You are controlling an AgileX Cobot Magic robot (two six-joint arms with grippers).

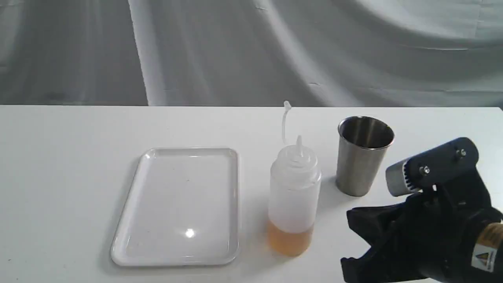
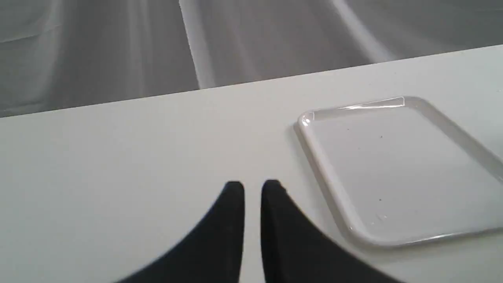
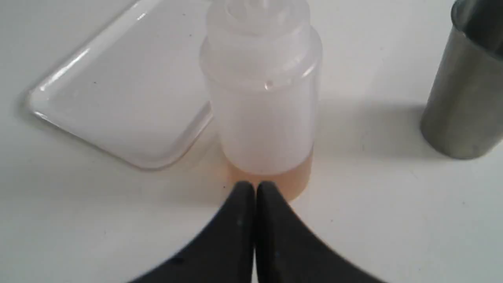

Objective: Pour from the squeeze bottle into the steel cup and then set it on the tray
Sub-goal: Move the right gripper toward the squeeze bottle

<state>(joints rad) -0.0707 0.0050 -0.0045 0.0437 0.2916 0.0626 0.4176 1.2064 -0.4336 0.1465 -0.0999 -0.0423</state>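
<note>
The squeeze bottle [image 1: 294, 196] stands upright on the table between the tray [image 1: 178, 204] and the steel cup [image 1: 363, 155]. Amber liquid fills its bottom and its cap strap sticks up behind the nozzle. My right gripper [image 1: 349, 215] is low at the front right, a short way from the bottle. In the right wrist view the gripper [image 3: 253, 184] is shut, holds nothing and points at the base of the bottle [image 3: 261, 110], with the cup [image 3: 463, 90] off to one side. My left gripper [image 2: 252, 184] hovers over bare table beside the tray [image 2: 326, 173], its fingers almost together and empty.
A white table [image 1: 59, 157] carries everything, with a grey cloth backdrop [image 1: 235, 51] behind its far edge. The tray holds nothing. The left arm does not show in the exterior view.
</note>
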